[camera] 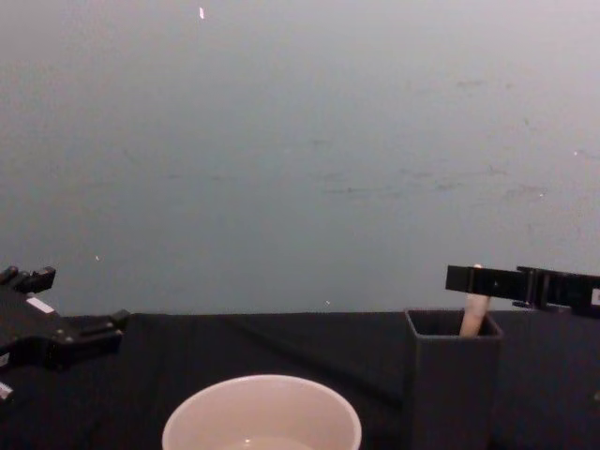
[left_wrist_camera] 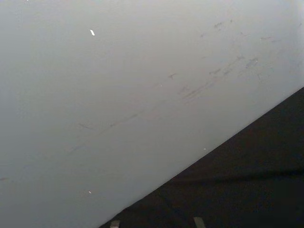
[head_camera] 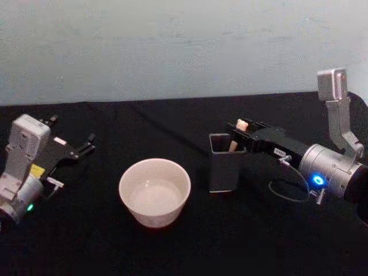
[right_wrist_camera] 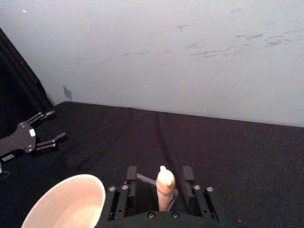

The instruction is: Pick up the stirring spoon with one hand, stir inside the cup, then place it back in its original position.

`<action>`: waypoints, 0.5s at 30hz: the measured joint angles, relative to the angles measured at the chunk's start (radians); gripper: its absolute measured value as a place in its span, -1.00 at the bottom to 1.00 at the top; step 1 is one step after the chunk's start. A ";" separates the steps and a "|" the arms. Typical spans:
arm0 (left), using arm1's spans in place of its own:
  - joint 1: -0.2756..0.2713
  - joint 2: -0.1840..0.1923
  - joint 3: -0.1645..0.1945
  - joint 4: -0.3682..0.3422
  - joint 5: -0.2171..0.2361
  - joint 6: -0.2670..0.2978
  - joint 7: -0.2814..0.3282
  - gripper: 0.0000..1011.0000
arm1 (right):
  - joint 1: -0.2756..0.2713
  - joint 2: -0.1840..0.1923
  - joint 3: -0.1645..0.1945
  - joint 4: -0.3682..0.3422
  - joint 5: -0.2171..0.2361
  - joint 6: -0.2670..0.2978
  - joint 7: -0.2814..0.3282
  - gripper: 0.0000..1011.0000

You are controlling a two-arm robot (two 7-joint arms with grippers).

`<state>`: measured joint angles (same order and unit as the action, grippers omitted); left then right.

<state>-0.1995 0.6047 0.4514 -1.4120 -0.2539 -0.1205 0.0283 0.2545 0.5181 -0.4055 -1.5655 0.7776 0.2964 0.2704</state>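
The stirring spoon [head_camera: 238, 133] stands nearly upright in the dark grey holder box [head_camera: 224, 164] on the black counter [head_camera: 86, 241], its long axis running top to bottom with a slight lean, pale handle poking above the box mouth. The right gripper [head_camera: 244, 131] has reached in from the robot's right at handle height; its jaws are apart, 1 finger on each side of the handle, so the spoon still lies between them and an opening release looks like the move in hand, judged from this pose. The right wrist view makes the straddle plain: the handle tip [right_wrist_camera: 165, 183] rises in the gap between the 2 black fingers [right_wrist_camera: 131, 173], no longer pinched. The chest view instead gives height, showing the jaws level with the handle's top, above the box rim. The cup [head_camera: 154, 191] sits just to the left of the box, near but apart, with its mouth unobstructed. The left gripper [head_camera: 75, 148] rests parked far to the left, jaws spread, well away from the spoon, so the right arm is the nearer one.
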 joint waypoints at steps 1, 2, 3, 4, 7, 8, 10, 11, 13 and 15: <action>0.000 0.000 0.000 0.000 0.000 0.000 0.000 0.98 | 0.000 0.000 0.000 0.000 0.000 0.000 0.000 0.13; 0.000 0.000 0.000 0.000 0.000 0.000 0.000 0.98 | 0.000 0.000 0.000 0.000 0.000 0.000 0.000 0.26; 0.000 0.000 0.000 0.000 0.000 0.000 0.000 0.98 | 0.000 0.000 0.000 0.000 0.000 0.000 0.000 0.29; 0.000 0.000 0.000 0.000 0.000 0.000 0.000 0.98 | 0.000 0.000 0.000 0.000 0.000 0.000 0.000 0.34; 0.000 0.000 0.000 0.000 0.000 0.000 0.000 0.98 | 0.000 0.000 0.000 0.000 0.000 0.000 0.000 0.51; 0.000 0.000 0.000 0.000 0.000 0.000 0.000 0.98 | 0.000 0.000 0.000 0.000 0.000 0.000 0.000 0.60; 0.000 0.000 0.000 0.000 0.000 0.000 0.000 0.98 | 0.000 0.000 0.000 0.000 0.000 0.000 0.000 0.71; 0.000 0.000 0.000 0.000 0.000 0.000 0.000 0.98 | 0.000 0.000 0.000 0.000 0.000 0.000 0.000 0.74; 0.000 0.000 0.000 0.000 0.000 0.000 0.000 0.98 | 0.000 0.000 0.000 0.000 0.000 0.000 0.000 0.86; 0.000 0.000 0.000 0.000 0.000 0.000 0.000 0.98 | 0.000 0.000 0.000 0.000 0.000 0.000 0.000 0.93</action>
<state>-0.1995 0.6047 0.4514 -1.4120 -0.2539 -0.1205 0.0283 0.2545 0.5180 -0.4055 -1.5656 0.7776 0.2964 0.2708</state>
